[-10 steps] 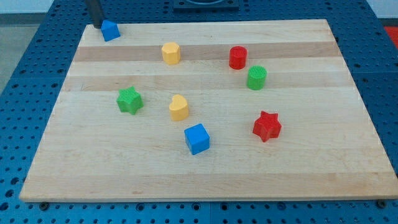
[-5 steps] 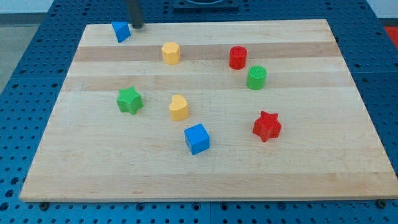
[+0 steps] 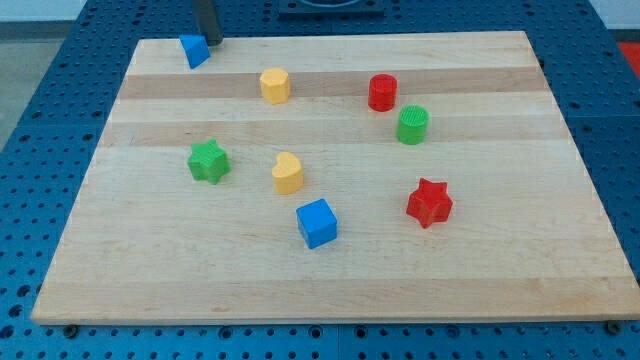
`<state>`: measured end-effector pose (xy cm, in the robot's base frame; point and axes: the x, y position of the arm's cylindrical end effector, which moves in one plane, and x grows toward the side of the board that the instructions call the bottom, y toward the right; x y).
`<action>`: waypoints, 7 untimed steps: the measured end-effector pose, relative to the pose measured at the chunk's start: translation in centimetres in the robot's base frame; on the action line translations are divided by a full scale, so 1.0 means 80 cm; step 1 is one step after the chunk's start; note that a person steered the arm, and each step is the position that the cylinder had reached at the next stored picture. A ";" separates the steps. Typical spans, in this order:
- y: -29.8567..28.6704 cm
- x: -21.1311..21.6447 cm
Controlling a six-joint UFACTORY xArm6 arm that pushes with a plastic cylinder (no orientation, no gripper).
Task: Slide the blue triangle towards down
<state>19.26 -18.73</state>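
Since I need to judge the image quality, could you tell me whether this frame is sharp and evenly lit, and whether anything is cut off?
Camera view: lighting is soft and even, with only faint shadows under blocks such as the blue cube; no glare on the wooden board; blocks look sharp. The rod is cropped by the view's top edge; my tip sits just right of the blue triangle.

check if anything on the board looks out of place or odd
Only the blue triangle stands out: it sits at the board's top edge near the view's top-left corner, apart from the other blocks. My tip is just to its right. Nothing looks tipped or damaged.
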 end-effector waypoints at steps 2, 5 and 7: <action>-0.008 0.047; -0.024 0.018; -0.053 0.049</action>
<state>23.19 -22.96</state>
